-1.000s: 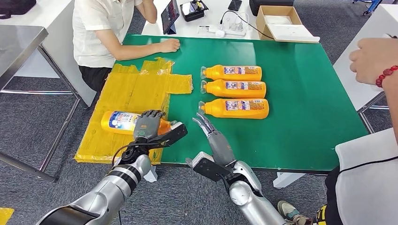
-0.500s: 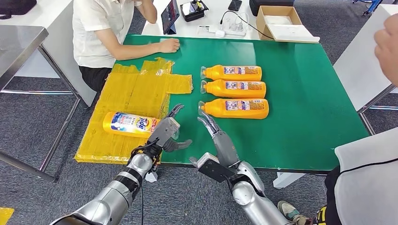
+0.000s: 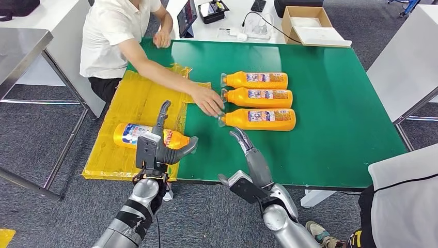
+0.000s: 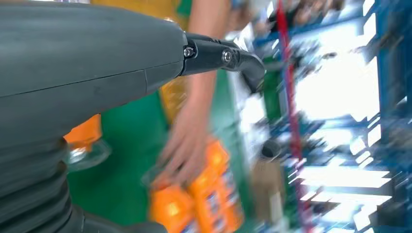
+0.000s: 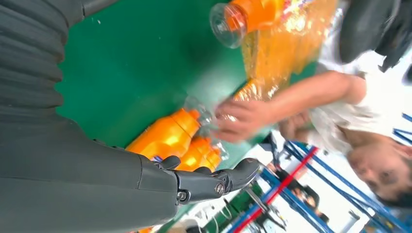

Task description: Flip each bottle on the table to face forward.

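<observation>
Inspector: Since a second ago, left hand (image 3: 160, 147) has let go of the lone bottle (image 3: 150, 136) lying on the yellow sheet (image 3: 137, 103); fingers spread, empty. Right hand (image 3: 247, 147) hovers released.

Supervisor: Hazard?

Inspector: A person's hand (image 3: 207, 101) is at the cap end of the nearest bottle in the row of three on the worktop (image 3: 335, 103); any reach risks collision.

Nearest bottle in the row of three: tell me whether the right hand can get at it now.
Probably not yet. The right hand is open just short of the nearest bottle with bare green table between, but a person's hand is at the bottle's cap end, in the way of a grasp there.
</observation>
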Action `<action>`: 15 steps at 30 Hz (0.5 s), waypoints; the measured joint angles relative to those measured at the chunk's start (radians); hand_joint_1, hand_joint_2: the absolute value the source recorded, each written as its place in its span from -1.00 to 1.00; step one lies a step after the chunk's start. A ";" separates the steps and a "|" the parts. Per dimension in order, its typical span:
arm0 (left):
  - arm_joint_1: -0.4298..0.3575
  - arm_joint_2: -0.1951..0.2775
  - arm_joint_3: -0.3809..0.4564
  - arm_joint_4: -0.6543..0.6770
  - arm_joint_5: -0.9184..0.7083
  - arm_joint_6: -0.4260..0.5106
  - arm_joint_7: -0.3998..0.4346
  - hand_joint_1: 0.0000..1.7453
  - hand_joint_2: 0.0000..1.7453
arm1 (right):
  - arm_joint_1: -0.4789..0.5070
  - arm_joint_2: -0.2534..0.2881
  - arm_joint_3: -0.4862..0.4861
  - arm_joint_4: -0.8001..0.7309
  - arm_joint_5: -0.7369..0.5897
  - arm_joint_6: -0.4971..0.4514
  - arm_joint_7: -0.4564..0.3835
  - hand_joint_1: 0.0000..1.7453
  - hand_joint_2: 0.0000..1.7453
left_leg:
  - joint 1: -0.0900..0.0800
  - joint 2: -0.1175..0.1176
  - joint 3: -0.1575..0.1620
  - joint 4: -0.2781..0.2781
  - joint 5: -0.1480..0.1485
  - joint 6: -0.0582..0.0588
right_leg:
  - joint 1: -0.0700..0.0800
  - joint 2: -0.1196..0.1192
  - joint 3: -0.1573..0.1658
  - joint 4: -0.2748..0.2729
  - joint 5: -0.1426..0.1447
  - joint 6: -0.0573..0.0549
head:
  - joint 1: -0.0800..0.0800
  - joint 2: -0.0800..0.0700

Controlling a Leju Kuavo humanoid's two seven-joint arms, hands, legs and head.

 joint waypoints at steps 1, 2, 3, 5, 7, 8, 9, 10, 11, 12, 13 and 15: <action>0.017 0.000 -0.001 -0.029 0.034 0.027 -0.021 -1.00 1.00 | 0.011 -0.004 -0.006 -0.013 -0.021 -0.003 -0.021 -1.00 1.00 | 0.000 0.000 0.000 0.000 0.000 0.000 | 0.000 0.000 0.000 0.000 0.000 0.000 | 0.000 0.000; 0.037 -0.001 -0.001 -0.062 0.072 0.058 -0.037 -1.00 1.00 | 0.026 -0.011 -0.015 -0.032 -0.045 -0.005 -0.045 -1.00 1.00 | 0.000 0.000 0.000 0.000 0.000 0.000 | 0.000 0.000 0.000 0.000 0.000 0.000 | 0.000 0.000; 0.060 0.000 -0.003 -0.096 0.111 0.087 -0.044 -1.00 1.00 | 0.045 -0.019 -0.025 -0.055 -0.064 -0.007 -0.066 -1.00 1.00 | 0.000 -0.001 0.000 0.000 0.000 0.000 | 0.000 0.000 0.000 0.000 0.000 0.000 | 0.000 0.000; 0.109 0.003 -0.008 -0.165 0.179 0.131 -0.042 -1.00 1.00 | 0.088 -0.041 -0.054 -0.108 -0.057 -0.033 -0.075 -1.00 1.00 | 0.000 -0.001 0.000 0.000 0.000 0.000 | 0.000 -0.001 0.000 0.000 0.000 0.000 | 0.000 0.000; 0.161 0.008 -0.021 -0.229 0.216 0.154 -0.036 -1.00 1.00 | 0.125 -0.072 -0.093 -0.145 0.017 -0.097 -0.046 -1.00 1.00 | 0.000 -0.001 -0.001 0.000 -0.001 0.000 | 0.000 -0.001 0.000 0.000 -0.001 0.000 | 0.000 0.000; 0.184 0.011 -0.029 -0.256 0.223 0.161 -0.035 -1.00 1.00 | 0.138 -0.087 -0.113 -0.153 0.056 -0.129 -0.032 -1.00 1.00 | 0.000 -0.001 -0.001 0.000 -0.001 0.000 | 0.000 -0.001 0.000 -0.001 -0.001 0.000 | 0.000 0.000; 0.205 0.014 -0.036 -0.281 0.225 0.167 -0.035 -1.00 1.00 | 0.149 -0.102 -0.133 -0.157 0.087 -0.155 -0.022 -1.00 1.00 | -0.001 -0.001 -0.001 0.000 -0.001 0.000 | 0.000 -0.001 0.000 -0.001 -0.001 0.000 | 0.000 0.000; 0.222 0.018 -0.043 -0.302 0.226 0.172 -0.035 -1.00 1.00 | 0.157 -0.115 -0.151 -0.158 0.109 -0.172 -0.015 -1.00 1.00 | -0.001 -0.001 -0.001 0.000 -0.001 0.000 | -0.001 -0.001 0.000 -0.001 -0.001 0.000 | 0.000 0.000; 0.237 0.021 -0.051 -0.321 0.224 0.177 -0.038 -1.00 1.00 | 0.162 -0.127 -0.168 -0.157 0.130 -0.185 -0.005 -1.00 1.00 | -0.001 -0.001 -0.001 0.000 -0.001 0.000 | -0.001 -0.001 0.000 -0.001 -0.001 0.000 | 0.000 0.000; 0.250 0.024 -0.059 -0.339 0.219 0.183 -0.043 -1.00 1.00 | 0.163 -0.140 -0.183 -0.155 0.156 -0.195 0.010 -1.00 1.00 | -0.001 -0.001 -0.001 0.000 -0.001 0.001 | -0.001 -0.001 0.000 -0.001 0.000 0.000 | 0.000 0.000; 0.263 0.027 -0.067 -0.356 0.212 0.189 -0.050 -1.00 1.00 | 0.161 -0.152 -0.197 -0.148 0.183 -0.204 0.026 -1.00 1.00 | -0.001 -0.001 -0.001 0.000 -0.002 0.001 | -0.001 -0.001 0.000 -0.001 0.000 0.000 | 0.000 0.000; 0.289 0.032 -0.084 -0.390 0.196 0.208 -0.068 -1.00 1.00 | 0.143 -0.179 -0.221 -0.115 0.233 -0.215 0.050 -1.00 1.00 | -0.001 -0.001 -0.001 0.000 -0.001 0.001 | -0.001 -0.001 0.000 -0.001 0.000 0.001 | -0.001 0.000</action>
